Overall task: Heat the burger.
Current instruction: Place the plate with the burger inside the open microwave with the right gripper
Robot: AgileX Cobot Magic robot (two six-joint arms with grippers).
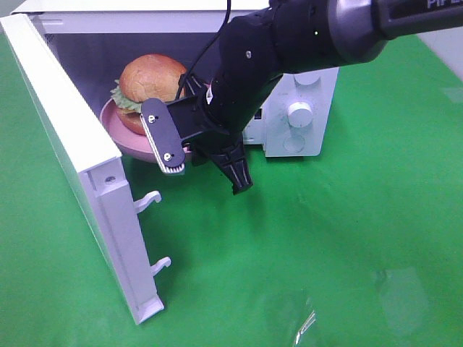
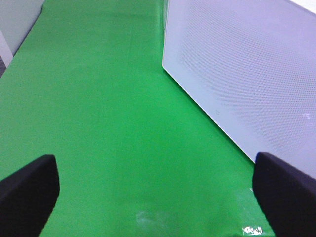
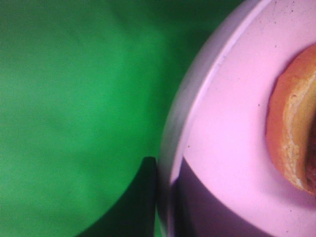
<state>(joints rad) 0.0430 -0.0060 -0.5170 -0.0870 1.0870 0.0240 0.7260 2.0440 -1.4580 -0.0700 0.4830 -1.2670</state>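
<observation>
The burger (image 1: 148, 81), with its golden-brown bun and green lettuce, sits on a round pink plate (image 1: 116, 129) in the open mouth of the white microwave (image 1: 304, 79). My right gripper (image 1: 171, 153) is shut on the plate's near rim. In the right wrist view, the dark fingers (image 3: 140, 200) pinch the edge of the plate (image 3: 232, 123), with the burger's bottom bun (image 3: 291, 133) at the side. My left gripper (image 2: 158, 195) is open with nothing between its fingers, over the green cloth. It does not show in the high view.
The microwave door (image 1: 79, 144) stands swung open on the left, latch hooks (image 1: 148, 201) pointing out. The control panel with a knob (image 1: 299, 113) is to the right of the cavity. A white perforated panel (image 2: 247, 74) rises beside the left gripper. Green cloth (image 1: 325, 253) covers the table.
</observation>
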